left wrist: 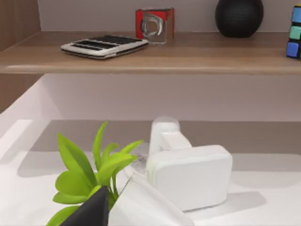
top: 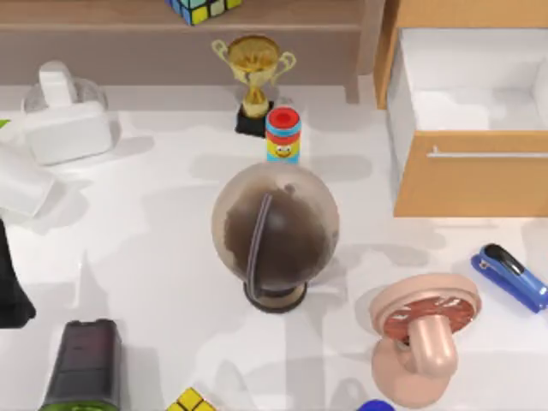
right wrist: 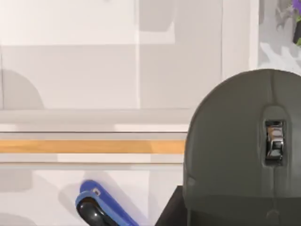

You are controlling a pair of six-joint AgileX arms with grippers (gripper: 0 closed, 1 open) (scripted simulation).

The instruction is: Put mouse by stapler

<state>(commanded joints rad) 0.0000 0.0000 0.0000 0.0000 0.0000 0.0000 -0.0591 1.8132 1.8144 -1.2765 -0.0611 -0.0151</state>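
Filling the right wrist view, mouse [right wrist: 240, 150], jaws' state unclear, stapler [right wrist: 101, 209] beyond

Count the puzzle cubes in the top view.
2. One puzzle cube sits on the back shelf; a second cube is at the front edge of the table, cut off by the frame. Others may be hidden.

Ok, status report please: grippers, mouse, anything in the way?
Right gripper holds mouse aloft, stapler on table below. Left arm parked at table's left edge. Pink desk fan close left of stapler.
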